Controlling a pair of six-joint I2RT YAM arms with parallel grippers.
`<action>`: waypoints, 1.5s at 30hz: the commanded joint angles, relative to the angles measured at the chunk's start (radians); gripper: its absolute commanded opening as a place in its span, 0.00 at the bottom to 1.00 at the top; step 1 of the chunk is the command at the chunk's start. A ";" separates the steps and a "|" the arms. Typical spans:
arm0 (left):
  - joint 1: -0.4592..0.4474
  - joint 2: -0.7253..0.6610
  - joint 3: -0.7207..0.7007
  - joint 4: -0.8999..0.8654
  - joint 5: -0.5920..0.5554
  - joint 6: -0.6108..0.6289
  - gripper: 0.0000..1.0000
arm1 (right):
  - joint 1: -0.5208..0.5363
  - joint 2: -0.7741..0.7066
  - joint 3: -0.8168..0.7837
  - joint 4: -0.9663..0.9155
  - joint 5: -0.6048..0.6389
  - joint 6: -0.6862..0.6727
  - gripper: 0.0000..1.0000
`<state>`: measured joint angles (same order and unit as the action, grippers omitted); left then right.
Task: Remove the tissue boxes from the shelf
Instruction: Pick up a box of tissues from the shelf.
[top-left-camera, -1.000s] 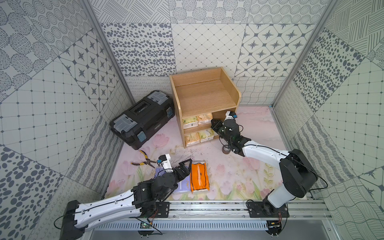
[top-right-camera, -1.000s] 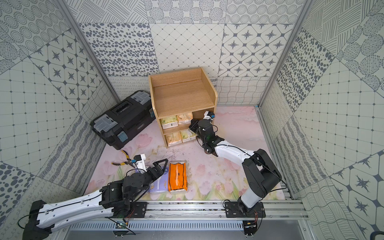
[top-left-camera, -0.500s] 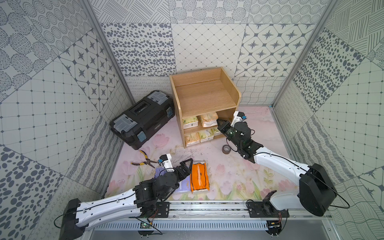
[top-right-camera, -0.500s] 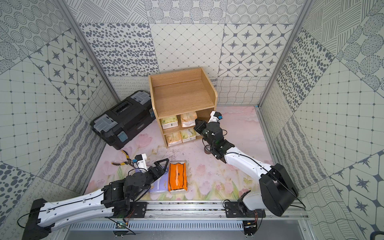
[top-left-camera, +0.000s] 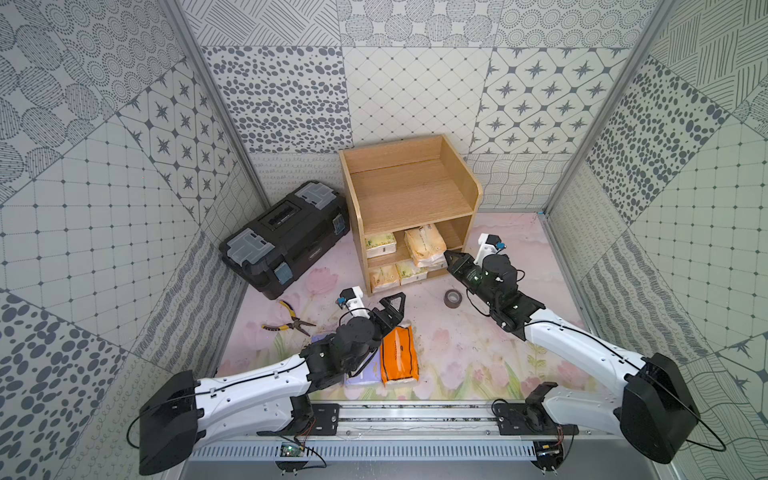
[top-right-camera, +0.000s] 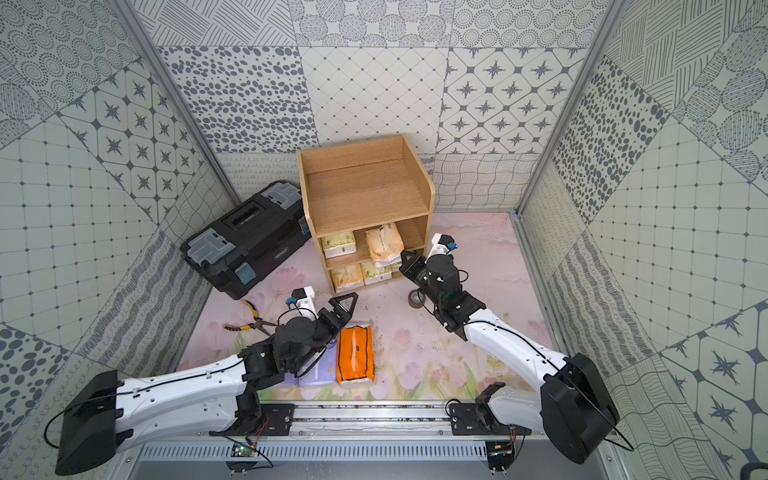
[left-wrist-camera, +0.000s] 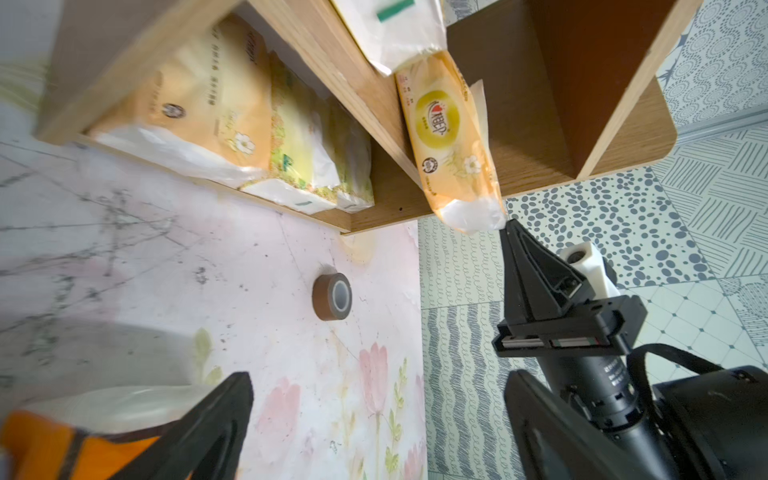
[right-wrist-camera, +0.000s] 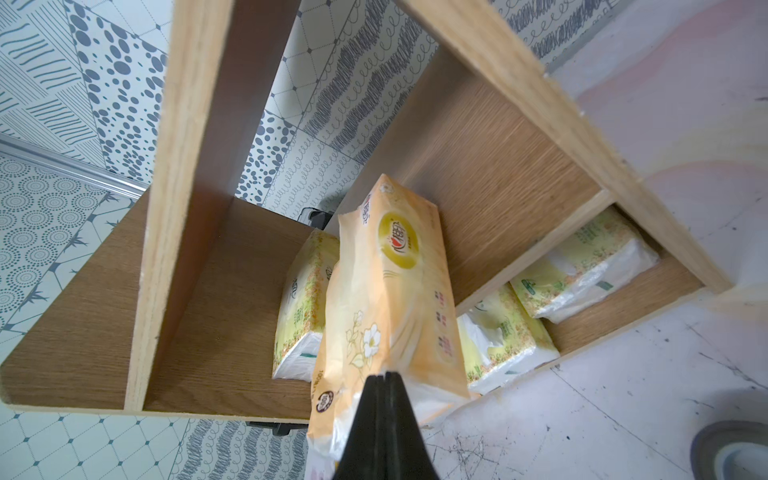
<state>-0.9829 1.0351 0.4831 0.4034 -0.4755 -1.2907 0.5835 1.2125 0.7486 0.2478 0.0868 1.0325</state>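
right gripper (top-left-camera: 449, 254) jaws pinch a cream tissue pack (top-left-camera: 424, 247) poking out of the shelf (top-left-camera: 409, 195); left gripper (top-left-camera: 390, 309) jaws spread wide

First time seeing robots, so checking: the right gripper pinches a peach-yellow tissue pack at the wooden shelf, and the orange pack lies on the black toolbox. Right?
No: both top views show the orange plastic-wrapped tissue pack on the floral table mat, not the black plastic toolbox. The right gripper does pinch the peach-yellow pack at the light wooden shelf.

Toolbox (top-left-camera: 286, 235), pliers (top-left-camera: 292, 322), tape roll (top-left-camera: 452, 298)
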 joint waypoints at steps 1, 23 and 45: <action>0.044 0.169 0.100 0.348 0.144 0.028 1.00 | -0.017 -0.038 -0.023 0.008 -0.047 -0.015 0.00; 0.141 0.520 0.384 0.219 0.138 -0.117 0.84 | -0.045 -0.118 -0.049 -0.019 -0.134 0.009 0.00; 0.175 0.631 0.422 0.392 0.230 -0.087 0.21 | -0.083 -0.225 -0.034 -0.185 -0.188 -0.052 0.17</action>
<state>-0.8116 1.6665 0.8883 0.7136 -0.2871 -1.4063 0.5194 1.0298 0.7082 0.0891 -0.0856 1.0149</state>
